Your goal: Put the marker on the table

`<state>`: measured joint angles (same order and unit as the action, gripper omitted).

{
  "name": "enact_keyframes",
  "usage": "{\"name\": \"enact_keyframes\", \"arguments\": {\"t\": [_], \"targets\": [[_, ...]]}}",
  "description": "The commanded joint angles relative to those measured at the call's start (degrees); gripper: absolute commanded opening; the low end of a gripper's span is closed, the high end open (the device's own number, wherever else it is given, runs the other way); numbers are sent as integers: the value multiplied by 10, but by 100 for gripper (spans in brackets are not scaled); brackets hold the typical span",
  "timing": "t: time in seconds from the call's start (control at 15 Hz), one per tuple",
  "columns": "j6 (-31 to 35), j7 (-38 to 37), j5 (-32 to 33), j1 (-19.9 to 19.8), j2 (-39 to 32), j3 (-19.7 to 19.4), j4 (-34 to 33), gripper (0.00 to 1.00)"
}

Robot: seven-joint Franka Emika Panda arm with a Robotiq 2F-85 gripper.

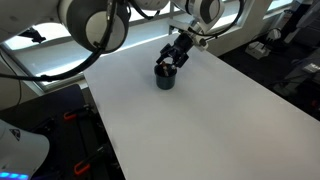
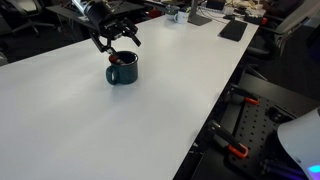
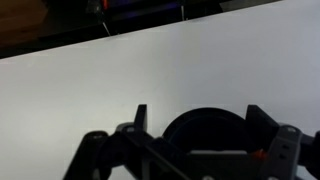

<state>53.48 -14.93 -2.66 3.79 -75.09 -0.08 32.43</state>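
A dark round mug (image 1: pixel 165 79) with a handle stands on the white table (image 1: pixel 200 130), toward its far end. It also shows in the other exterior view (image 2: pixel 122 71) and in the wrist view (image 3: pixel 205 128). My gripper (image 1: pixel 176 58) hangs just above the mug's mouth, also seen from the other side (image 2: pixel 117 43). In the wrist view the gripper (image 3: pixel 200 113) is open, with one finger on each side of the mug. A small reddish bit, probably the marker's end (image 2: pixel 117 58), shows in the mug's mouth. The marker's pale body shows too.
The table (image 2: pixel 90 120) is bare around the mug. Beyond its far edge are a bright window with blinds and a white wall. Past the side edges are a dark floor and stands with orange clamps (image 2: pixel 240 150).
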Motion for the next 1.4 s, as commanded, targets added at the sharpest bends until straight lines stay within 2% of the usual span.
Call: {"name": "enact_keyframes", "arguments": {"t": [0.0, 0.6, 0.67, 1.33], "targets": [[-15, -5, 9, 16, -3, -3, -16, 100], [-12, 28, 60, 22, -8, -10, -28, 100], [-1, 13, 49, 19, 0, -2, -5, 100], [0, 14, 49, 18, -1, -2, -4, 100]]}}
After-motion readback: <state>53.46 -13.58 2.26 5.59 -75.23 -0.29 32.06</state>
